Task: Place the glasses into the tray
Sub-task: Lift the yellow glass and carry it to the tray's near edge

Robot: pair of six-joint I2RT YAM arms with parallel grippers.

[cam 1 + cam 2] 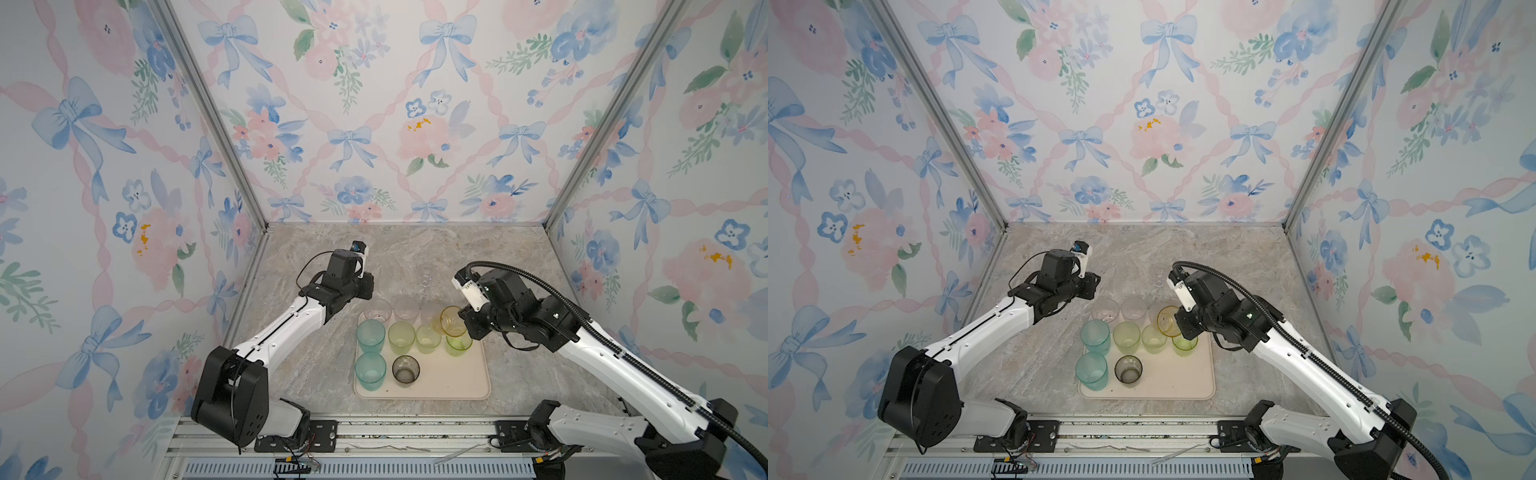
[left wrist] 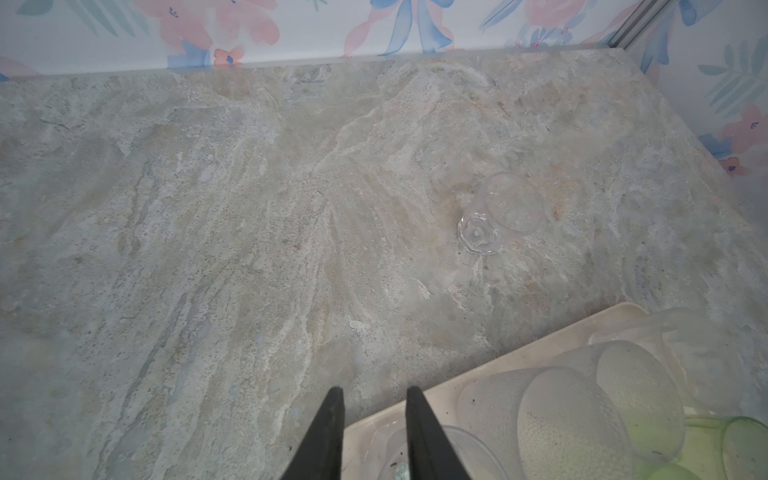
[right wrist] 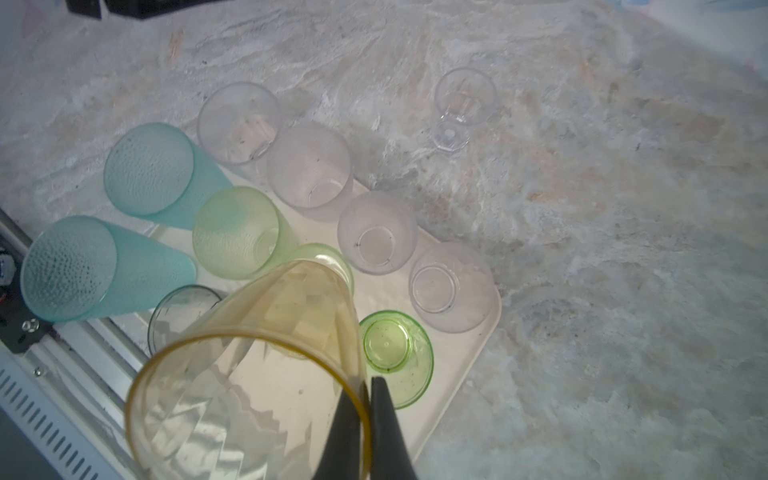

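Pinching the amber tumbler (image 3: 257,332) by its rim above the tray (image 1: 453,382), right gripper (image 3: 365,386) is clamped; left gripper (image 2: 374,390) slightly parted, empty. Other tumblers (image 1: 371,332) sit inside; tiny clear glass (image 2: 498,216) waits outside, twelve o'clock.

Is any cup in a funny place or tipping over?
Yes. The tiny clear glass sits alone on the table, outside the tray. The amber glass hangs tilted, pinched by the right gripper.
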